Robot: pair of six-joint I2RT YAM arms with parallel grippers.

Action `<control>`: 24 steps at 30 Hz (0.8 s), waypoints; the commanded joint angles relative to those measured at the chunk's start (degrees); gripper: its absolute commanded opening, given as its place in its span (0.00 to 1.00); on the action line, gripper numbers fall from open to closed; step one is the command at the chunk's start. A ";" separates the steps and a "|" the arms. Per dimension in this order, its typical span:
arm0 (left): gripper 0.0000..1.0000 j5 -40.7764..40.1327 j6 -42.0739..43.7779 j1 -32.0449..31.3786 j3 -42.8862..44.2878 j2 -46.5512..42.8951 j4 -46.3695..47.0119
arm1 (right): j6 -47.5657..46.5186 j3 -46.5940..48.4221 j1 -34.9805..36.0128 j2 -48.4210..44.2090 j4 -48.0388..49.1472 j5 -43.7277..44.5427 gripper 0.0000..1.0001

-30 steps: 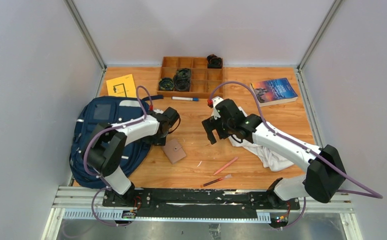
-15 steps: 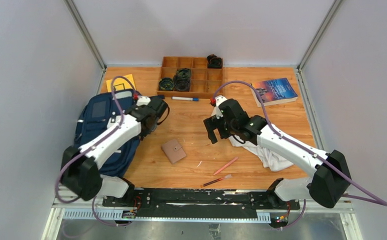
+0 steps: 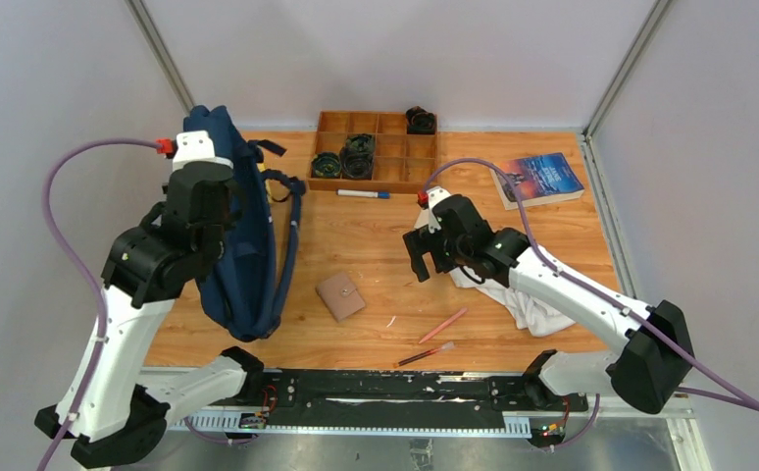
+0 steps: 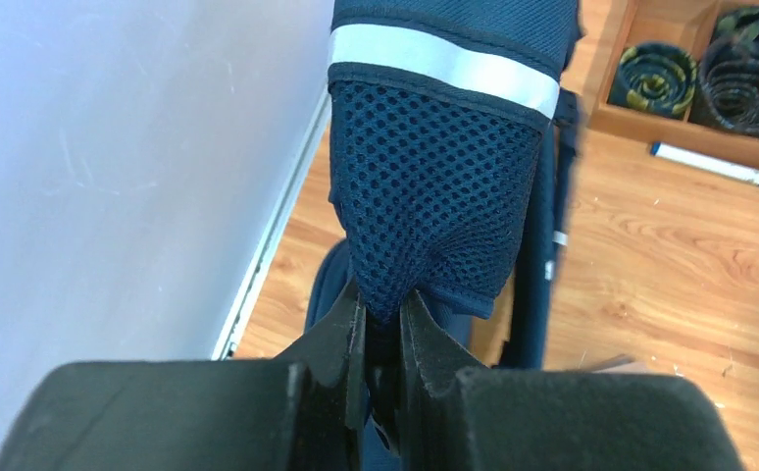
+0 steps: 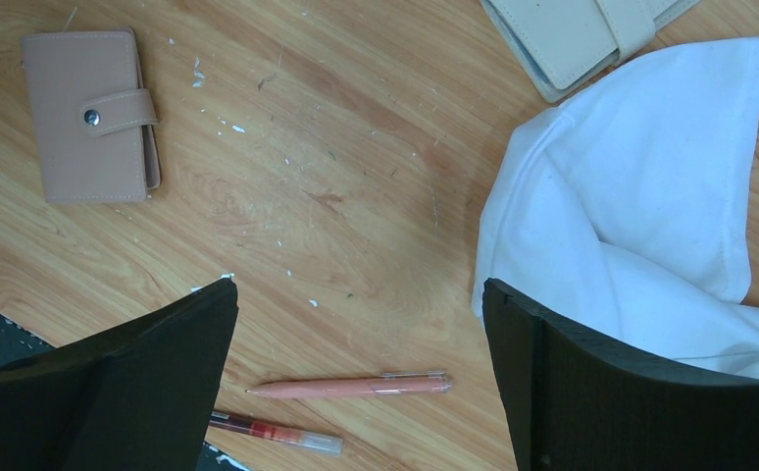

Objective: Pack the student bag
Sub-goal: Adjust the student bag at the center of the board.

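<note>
Ok so closest to the arm bases there's a red pen (image 3: pixel 423 355) and a pink pen (image 3: pixel 443 325) lying on the table (image 3: pixel 376 245), near each other but not touching. A bit further in sits a tan wallet (image 3: pixel 341 296), snapped shut, on its own. Off to the right there's a crumpled white cloth (image 3: pixel 528 304) with the right arm reaching over it, and the wrist cam shows a cream case (image 5: pixel 577 39) just beside the cloth's far edge. The right gripper (image 5: pixel 358 294) is spread wide with nothing in it, hovering over bare wood between the wallet and the cloth. On the left side, the bag (image 3: pixel 248 255) is hoisted up on end and hangs from the left gripper (image 4: pixel 383 314), which is clamped tight on a pinch of its dark mesh, just under a light grey stripe. The bag's lower end is down near the front-left of the table, can't tell if it actually touches, and its straps dangle on the right side. Past that is a marker (image 3: pixel 363 194), then a wooden tray (image 3: pixel 385 184) with dark rolls (image 3: pixel 357 157) in a few compartments, and a book (image 3: pixel 537 179) at the far right.
</note>
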 commanded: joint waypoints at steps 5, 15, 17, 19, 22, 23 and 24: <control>0.00 2.33 10.63 -0.38 10.69 1.65 4.45 | 1.77 -0.82 0.37 -2.56 -0.86 -0.12 1.00; 0.00 -8.21 9.84 -0.38 9.63 2.17 4.18 | 2.43 1.65 0.37 -4.13 -0.30 -0.07 1.00; 0.00 -14.84 10.55 -0.38 9.91 1.66 4.32 | 2.64 1.00 0.35 -4.53 -0.05 0.92 1.00; 0.00 -20.48 12.45 -0.43 10.30 1.64 4.34 | 2.80 0.81 0.31 -4.67 0.05 1.98 1.00; 0.00 -27.64 17.19 -0.39 10.83 3.17 4.26 | 3.29 0.87 0.32 -4.64 0.20 2.02 1.00; 0.00 -28.82 18.94 -0.38 10.80 3.84 4.25 | 3.46 0.87 0.31 -4.53 0.30 1.92 1.00; 0.00 -29.48 20.69 -0.38 10.60 4.53 4.18 | 3.48 0.82 0.33 -4.37 0.41 1.82 1.00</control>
